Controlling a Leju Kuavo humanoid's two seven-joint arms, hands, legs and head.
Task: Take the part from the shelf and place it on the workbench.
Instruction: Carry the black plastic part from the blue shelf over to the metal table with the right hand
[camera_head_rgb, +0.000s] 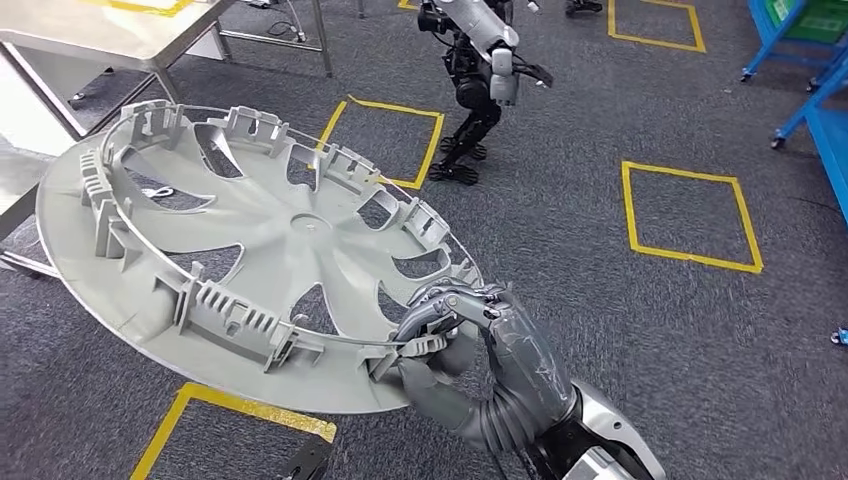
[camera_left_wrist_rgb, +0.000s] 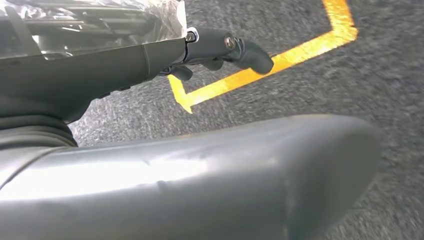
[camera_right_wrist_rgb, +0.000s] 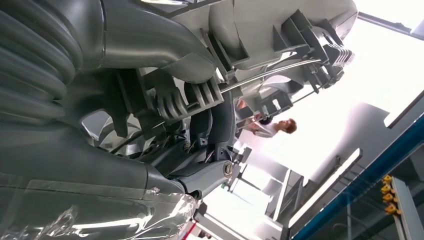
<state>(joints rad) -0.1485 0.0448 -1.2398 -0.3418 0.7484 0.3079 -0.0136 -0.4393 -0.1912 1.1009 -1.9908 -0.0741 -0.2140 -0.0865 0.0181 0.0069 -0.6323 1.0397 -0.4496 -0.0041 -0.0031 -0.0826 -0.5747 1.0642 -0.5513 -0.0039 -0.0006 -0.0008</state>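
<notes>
The part is a large grey plastic wheel cover (camera_head_rgb: 270, 240), seen from its ribbed inner side and tilted in the air over the carpet. My right hand (camera_head_rgb: 470, 330) grips its near right rim, thumb under the edge and fingers curled over the wire ring. In the right wrist view the thumb and dark fingers (camera_right_wrist_rgb: 210, 125) clamp the cover's clips (camera_right_wrist_rgb: 280, 30). The metal workbench (camera_head_rgb: 100, 30) stands at the far left, beyond the cover. My left hand (camera_left_wrist_rgb: 150, 60) hangs over the floor, its fingers apart and holding nothing.
Another humanoid robot (camera_head_rgb: 480, 70) stands ahead on the grey carpet. Yellow tape squares (camera_head_rgb: 690, 215) mark the floor. Blue racks (camera_head_rgb: 820, 90) line the right side. A person (camera_right_wrist_rgb: 272, 127) stands far off in the right wrist view.
</notes>
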